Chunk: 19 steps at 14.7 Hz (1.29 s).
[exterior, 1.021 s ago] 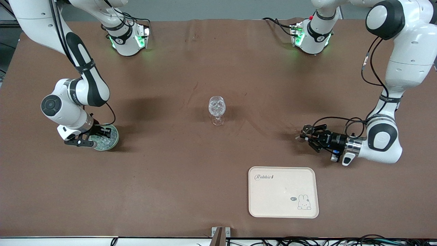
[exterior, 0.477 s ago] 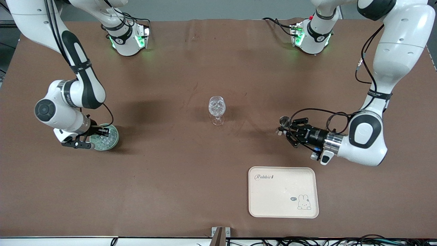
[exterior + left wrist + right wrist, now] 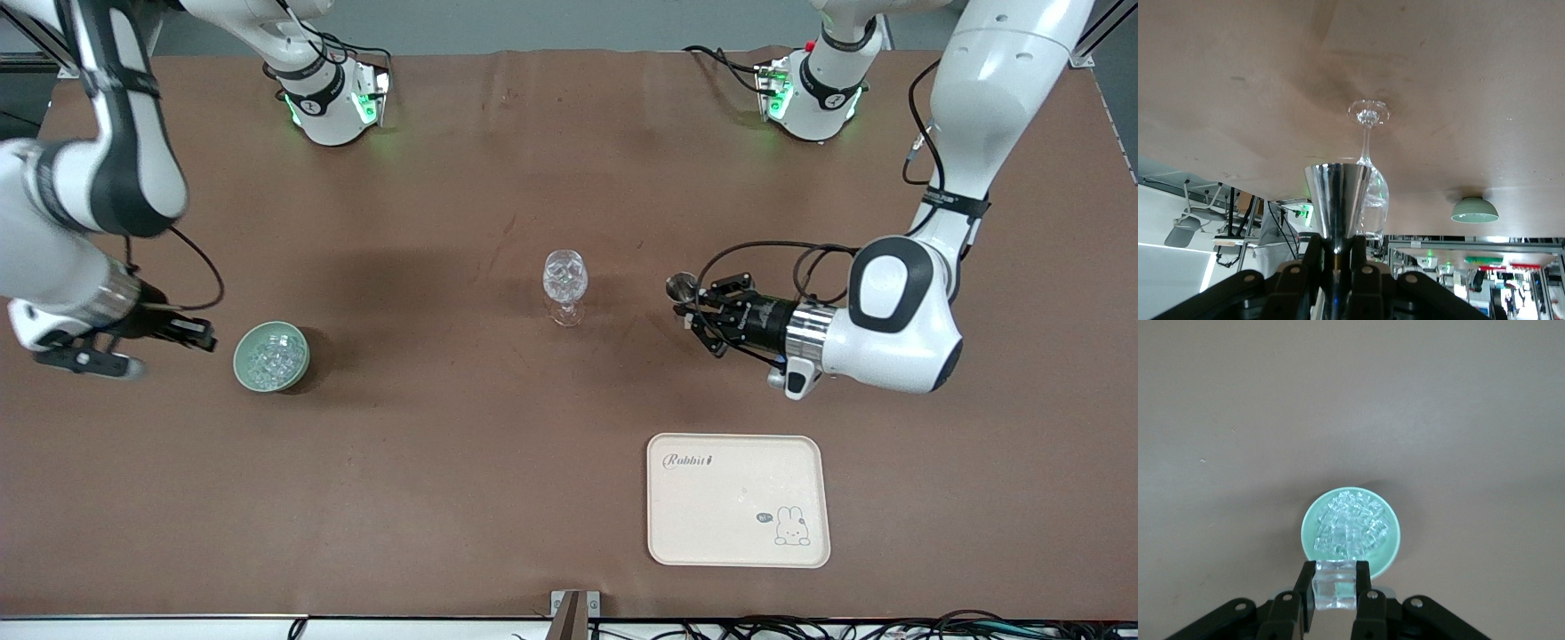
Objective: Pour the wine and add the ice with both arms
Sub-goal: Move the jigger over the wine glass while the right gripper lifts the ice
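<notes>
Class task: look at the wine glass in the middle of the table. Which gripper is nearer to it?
Left. The left gripper, holding a small metal cup, is beside the wine glass. The right gripper, clamping an ice cube, is by the green bowl.

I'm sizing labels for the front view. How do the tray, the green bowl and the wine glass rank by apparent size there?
Largest to smallest in the front view:
1. The cream tray, by far the biggest.
2. The green bowl.
3. The wine glass, narrower than the bowl though about as tall in the picture, so this ranking is close.
</notes>
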Motion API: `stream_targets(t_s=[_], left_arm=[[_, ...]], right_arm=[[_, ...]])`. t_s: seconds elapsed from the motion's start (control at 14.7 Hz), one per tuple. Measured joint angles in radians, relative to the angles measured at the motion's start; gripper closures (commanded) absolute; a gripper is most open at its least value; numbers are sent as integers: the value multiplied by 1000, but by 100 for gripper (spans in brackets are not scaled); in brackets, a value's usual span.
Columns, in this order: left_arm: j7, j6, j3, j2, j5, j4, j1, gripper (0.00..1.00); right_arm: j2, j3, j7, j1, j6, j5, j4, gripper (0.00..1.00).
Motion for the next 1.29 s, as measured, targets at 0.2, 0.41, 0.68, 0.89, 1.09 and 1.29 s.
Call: stream_targets(t_s=[0.2,0.41,0.68,0.89,1.09,1.29], left_arm=[[-49,35,0,-42,2,-28,-51,99],[-108,99,-1,-72,5,-56,-97,99],[-261,171,-1,-91,138,-61,-198,99],[-334,187,-2,-97,196,-61,-231,99],[-415,202,-2,-102,264,-60,-256,100],[-493,237,-2,-110,305,-57,-272,100]], right_arm=[[-71,1,0,-24,-186,-1,120,100],[-88,14,-1,-52,-424,-20,310,100],[-90,14,-17,-64,-590,-38,448,99],[-81,8,-21,-63,-595,-39,448,99],[-72,8,-21,-62,-598,-39,448,99],[-72,8,-21,-61,-598,-39,448,99]])
